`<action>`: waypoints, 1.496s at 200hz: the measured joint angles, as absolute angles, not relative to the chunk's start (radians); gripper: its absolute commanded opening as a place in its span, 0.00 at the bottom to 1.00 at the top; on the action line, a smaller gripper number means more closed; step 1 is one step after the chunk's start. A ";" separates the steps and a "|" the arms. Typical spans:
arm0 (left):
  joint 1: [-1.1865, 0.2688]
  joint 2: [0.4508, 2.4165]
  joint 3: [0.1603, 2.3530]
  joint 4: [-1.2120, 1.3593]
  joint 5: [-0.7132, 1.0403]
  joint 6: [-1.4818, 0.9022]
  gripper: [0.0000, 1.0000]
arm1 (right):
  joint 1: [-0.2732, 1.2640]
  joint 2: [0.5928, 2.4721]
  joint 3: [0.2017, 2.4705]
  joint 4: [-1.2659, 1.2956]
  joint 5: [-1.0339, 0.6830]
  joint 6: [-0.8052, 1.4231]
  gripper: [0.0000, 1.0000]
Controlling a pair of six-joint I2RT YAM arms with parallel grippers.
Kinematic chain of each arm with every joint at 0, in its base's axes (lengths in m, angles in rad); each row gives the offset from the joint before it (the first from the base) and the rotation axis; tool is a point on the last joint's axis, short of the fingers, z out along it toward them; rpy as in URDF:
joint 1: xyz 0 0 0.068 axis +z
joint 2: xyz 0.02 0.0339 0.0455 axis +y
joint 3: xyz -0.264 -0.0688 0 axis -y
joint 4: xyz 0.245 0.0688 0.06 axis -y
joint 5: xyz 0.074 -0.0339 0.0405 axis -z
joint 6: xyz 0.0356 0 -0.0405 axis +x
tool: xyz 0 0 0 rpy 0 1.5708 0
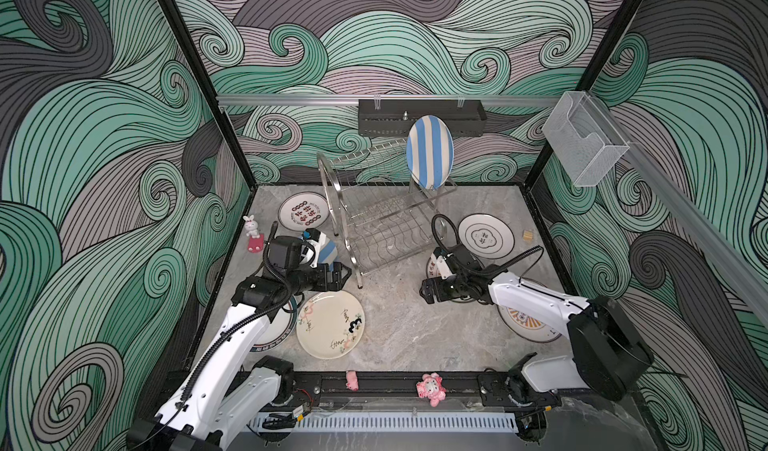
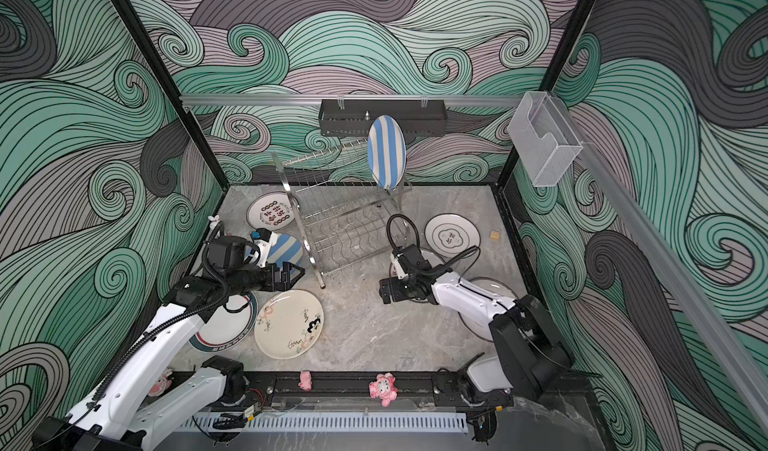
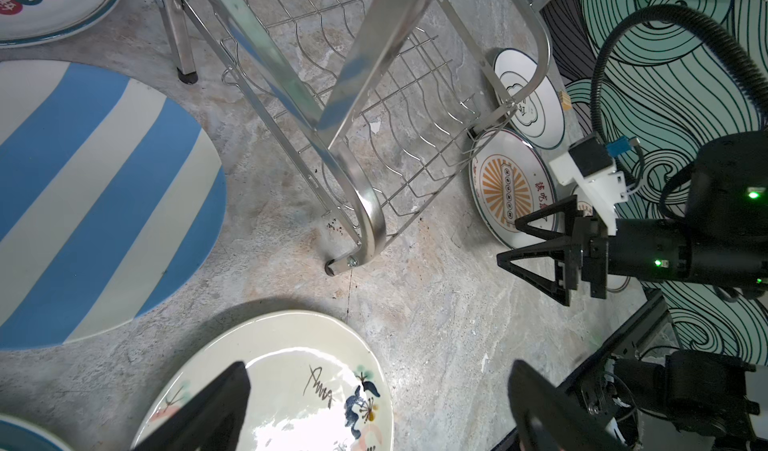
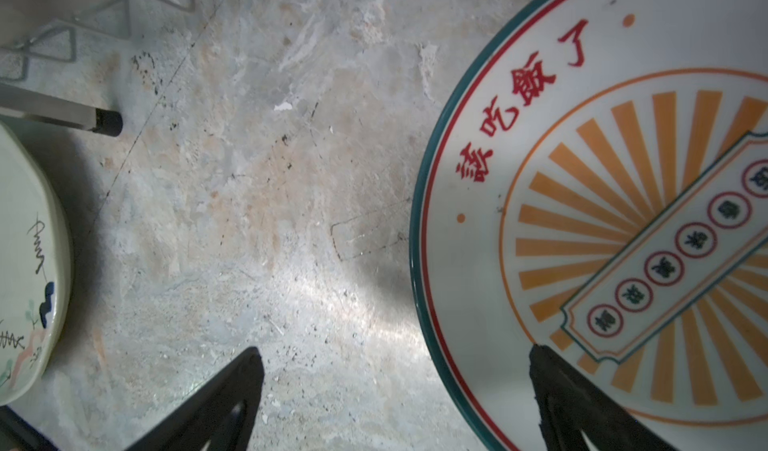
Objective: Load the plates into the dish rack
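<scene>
Straddling the rim of the sunburst plate [image 4: 623,220] just right of the worktop's [image 1: 415,332] middle, the right gripper [image 4: 395,351] gapes wide, apparently to pinch it, while the left gripper [image 3: 378,366] waits equally wide near the cream plate [image 3: 291,370], and one striped plate [image 1: 430,152] stands upright in the dish rack [image 1: 374,220] by the back edge.

The left arm [image 1: 237,341] and the right arm [image 1: 536,299] are built of white moulded link shells joined by black cylindrical joint housings. A black corrugated cable conduit [image 1: 216,342] is run along the left arm's white link, and a thicker-looking one of the same kind [image 3: 681,10] is attached at the right arm's wrist. Small dark screw holes are dotted along the left arm's lower shell. A white bracket [image 3: 590,179] carrying a small black camera and a blue connector is mounted on the right wrist. Green indicator lights [image 3: 753,195] are lit on the right arm's black housing. The right gripper [image 3: 508,240] is fitted with black fingers [image 3: 506,259] shaped as open triangular frames. Black pointed fingers are also fitted to the left gripper [image 3: 378,382].
</scene>
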State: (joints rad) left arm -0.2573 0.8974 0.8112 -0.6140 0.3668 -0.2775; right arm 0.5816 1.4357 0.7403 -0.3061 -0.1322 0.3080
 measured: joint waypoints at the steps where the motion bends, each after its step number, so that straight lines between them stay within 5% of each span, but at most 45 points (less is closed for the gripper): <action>1: -0.257 0.897 0.811 -0.614 0.367 -0.278 0.98 | 0.582 1.437 0.740 -0.305 -0.132 0.308 1.00; 163: -0.257 0.908 0.811 -0.615 0.367 -0.277 0.99 | 0.628 1.445 0.654 -0.138 -0.192 0.427 0.95; 299: -0.258 0.899 0.793 -0.604 0.366 -0.319 0.99 | 0.930 1.420 0.578 0.012 -0.329 0.658 0.86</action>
